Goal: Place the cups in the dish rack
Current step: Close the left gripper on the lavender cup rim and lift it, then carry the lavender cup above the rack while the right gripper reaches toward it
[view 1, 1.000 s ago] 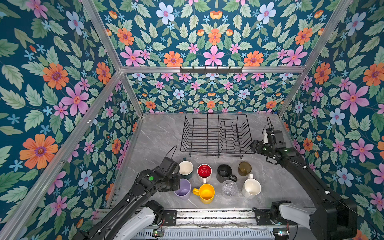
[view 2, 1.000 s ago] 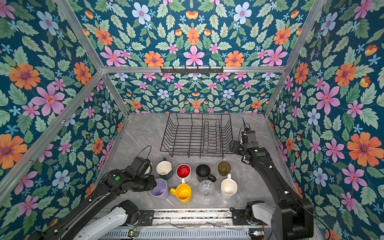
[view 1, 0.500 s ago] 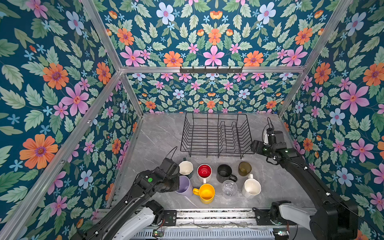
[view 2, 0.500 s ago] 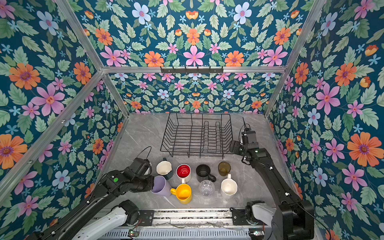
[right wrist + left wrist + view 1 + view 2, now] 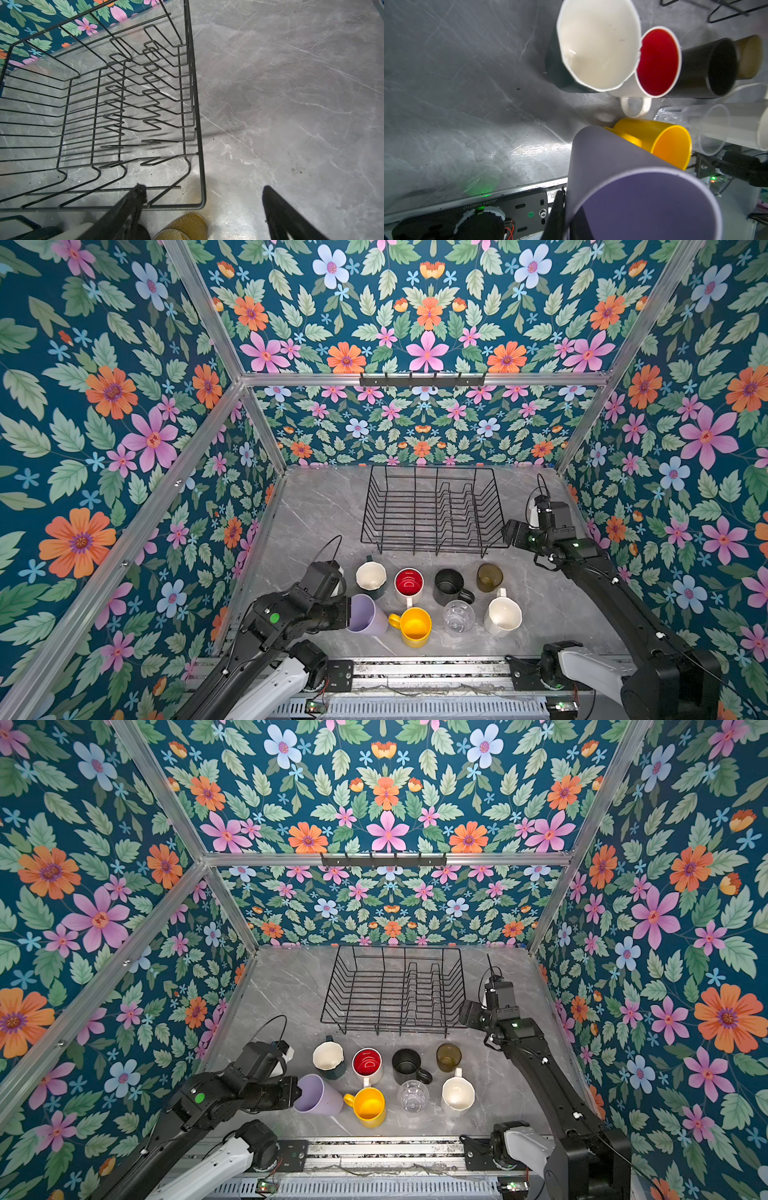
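- left gripper point(image 5: 351, 612) clamps the tilted lilac tumbler point(image 5: 369, 616) by its rim, nine o'clock of the yellow mug point(image 5: 415, 626).
- right gripper point(image 5: 203, 188) gapes empty at four o'clock of the dish rack point(image 5: 432, 512).

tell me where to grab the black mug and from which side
Likely the rim, from straight above: one finger inside, one outside, on the wall facing the rack. The black mug stands upright, mouth open, with bare table there; its handle points toward the white mug, and both sides are crowded.
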You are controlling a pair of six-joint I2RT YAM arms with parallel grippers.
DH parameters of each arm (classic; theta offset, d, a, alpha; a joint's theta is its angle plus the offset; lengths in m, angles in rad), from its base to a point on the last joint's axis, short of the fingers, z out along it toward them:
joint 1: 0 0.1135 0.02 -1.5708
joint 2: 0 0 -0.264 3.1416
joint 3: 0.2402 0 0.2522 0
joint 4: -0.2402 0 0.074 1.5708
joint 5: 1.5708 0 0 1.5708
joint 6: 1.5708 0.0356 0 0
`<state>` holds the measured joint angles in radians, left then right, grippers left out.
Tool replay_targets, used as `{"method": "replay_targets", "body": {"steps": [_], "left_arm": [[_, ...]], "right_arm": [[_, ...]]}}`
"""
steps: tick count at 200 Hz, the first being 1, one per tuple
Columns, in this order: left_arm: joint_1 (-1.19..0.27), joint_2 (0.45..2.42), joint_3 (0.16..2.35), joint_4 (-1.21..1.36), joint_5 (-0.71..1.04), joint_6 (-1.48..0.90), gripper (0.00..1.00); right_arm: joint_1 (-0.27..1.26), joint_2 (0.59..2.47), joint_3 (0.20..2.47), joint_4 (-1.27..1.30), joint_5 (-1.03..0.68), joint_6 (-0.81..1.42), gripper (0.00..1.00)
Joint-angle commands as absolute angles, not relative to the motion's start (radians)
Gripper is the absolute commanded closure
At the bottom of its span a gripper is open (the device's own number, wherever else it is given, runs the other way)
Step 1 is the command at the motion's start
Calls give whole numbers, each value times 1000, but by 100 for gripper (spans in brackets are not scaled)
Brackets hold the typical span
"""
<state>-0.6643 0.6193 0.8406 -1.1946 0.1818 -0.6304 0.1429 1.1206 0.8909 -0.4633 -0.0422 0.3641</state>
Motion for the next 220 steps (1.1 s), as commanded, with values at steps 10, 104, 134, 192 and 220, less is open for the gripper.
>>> {"method": "replay_targets", "body": {"steps": [10, 104, 134, 192, 220], "left_arm": [[-664, 558, 910, -1161, 265, -636, 100], [-664, 525, 934, -695, 341, -603, 100], [-664, 550, 817, -361, 374, -609, 100], [-660, 754, 716, 74, 497, -648, 100], [-647, 843, 710, 201, 562, -664, 100]], "right_arm": [[144, 1107, 916, -474, -75, 359, 11], [144, 939, 906, -309, -431, 471, 8], [144, 927, 865, -58, -648, 594, 8], [144, 1046, 851, 287, -1039, 770, 8], [144, 1089, 833, 406, -1149, 844, 8]]}}
